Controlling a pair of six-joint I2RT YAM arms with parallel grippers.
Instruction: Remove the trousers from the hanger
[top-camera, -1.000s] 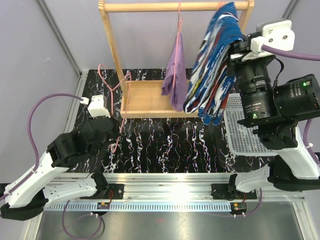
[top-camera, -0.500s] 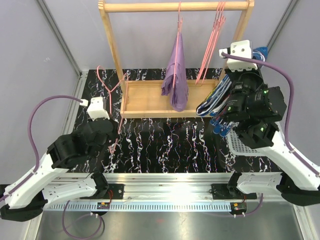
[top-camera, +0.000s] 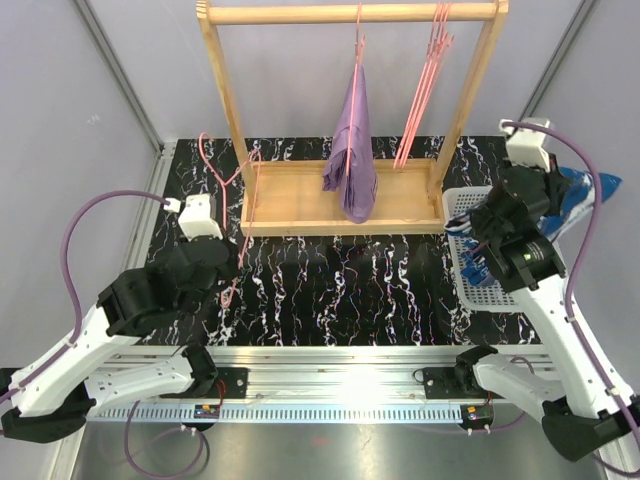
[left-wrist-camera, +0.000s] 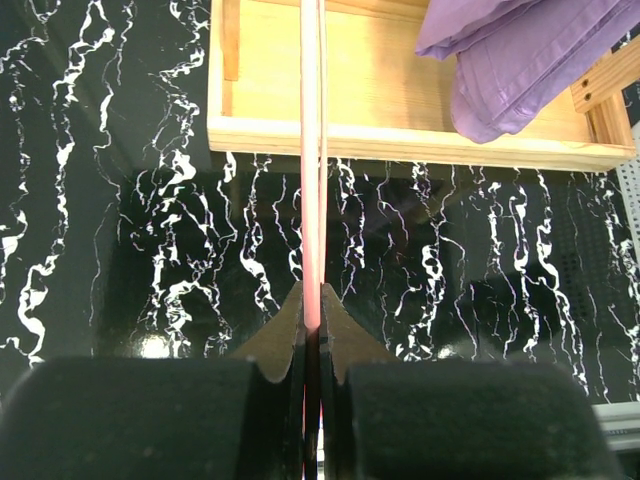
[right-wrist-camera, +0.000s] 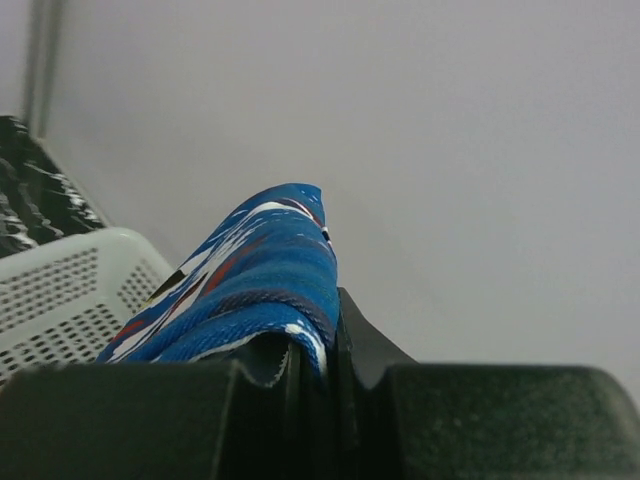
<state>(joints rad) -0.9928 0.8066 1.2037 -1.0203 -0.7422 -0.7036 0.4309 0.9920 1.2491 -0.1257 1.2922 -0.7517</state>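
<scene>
right wrist, hand (right-wrist-camera: 325, 335) pinching blue trousers (right-wrist-camera: 250, 275)

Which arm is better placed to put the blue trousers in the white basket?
Right. Its gripper is shut on the blue trousers, at the white basket. The left gripper is shut on a pink hanger, over on the other side.

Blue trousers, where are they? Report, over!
Right gripper shut on blue trousers, at the white basket. Left gripper shut on a pink hanger. Purple trousers hang on the rack. Nothing seen blocking.
</scene>
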